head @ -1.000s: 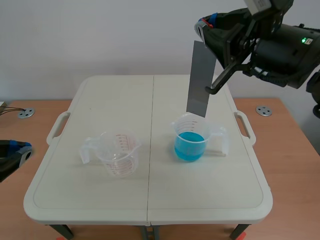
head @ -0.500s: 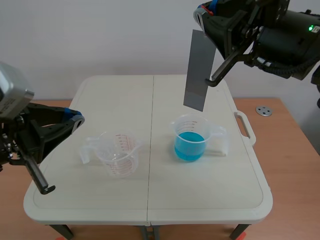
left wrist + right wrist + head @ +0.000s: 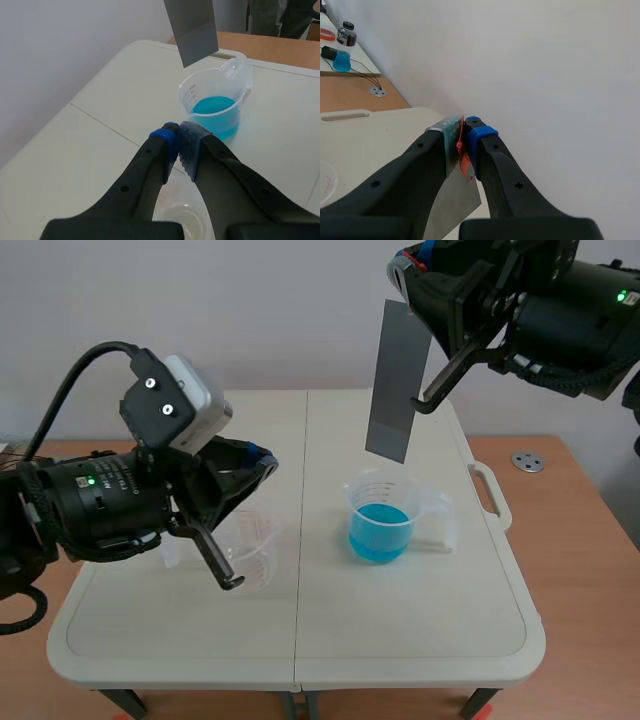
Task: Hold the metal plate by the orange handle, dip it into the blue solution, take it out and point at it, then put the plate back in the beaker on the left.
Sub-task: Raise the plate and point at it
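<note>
My right gripper (image 3: 462,131) pinches the plate (image 3: 397,380) by its orange handle (image 3: 464,159), hanging above the cup of blue liquid (image 3: 380,522). My left gripper (image 3: 179,136) is pressed together; I should aim its tip steadily at the plate without bumping it.

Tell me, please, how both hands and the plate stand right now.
Right hand shut on metal plate by orange handle. Plate hangs clear above blue solution. Left hand shut, over empty beaker. Nothing in the way.

Orange handle (image 3: 464,157) tight between the jaws
</note>
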